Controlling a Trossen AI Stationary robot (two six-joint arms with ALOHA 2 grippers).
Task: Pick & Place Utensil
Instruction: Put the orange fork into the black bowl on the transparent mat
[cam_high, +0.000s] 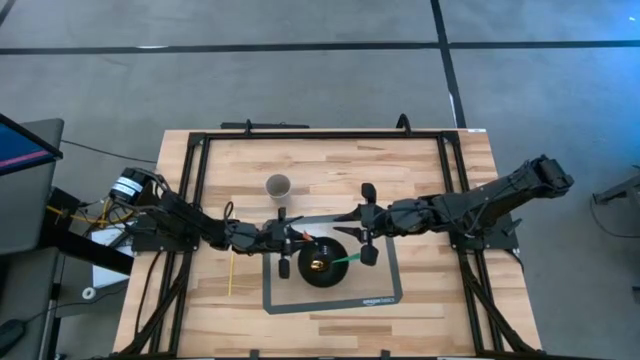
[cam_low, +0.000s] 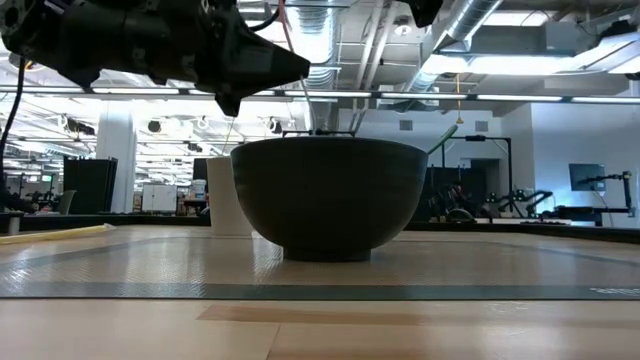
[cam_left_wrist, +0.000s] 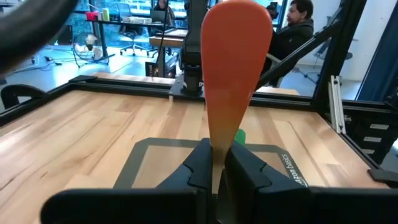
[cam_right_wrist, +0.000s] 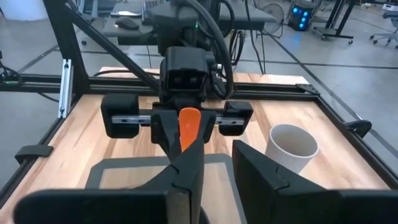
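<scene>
An orange utensil with a broad rounded end is held by my left gripper, which is shut on it just left of the black bowl. The bowl stands on a grey mat. A green utensil leans in the bowl, its handle sticking out over the right rim. My right gripper hovers open just right of the bowl. Its fingers are well above the green handle's end. A yellow utensil lies flat on the wood to the left. My left gripper pinches the orange utensil at its narrow part between the two fingers. The fingers come level from the table's left. The broad end sticks up above the fingertips, lifted clear above the mat.
A white paper cup stands on the wood beyond the mat, behind the bowl in the low view. A black frame runs round the tabletop. Bare wood lies on the near side of the mat. A person sits in the room beyond the table.
</scene>
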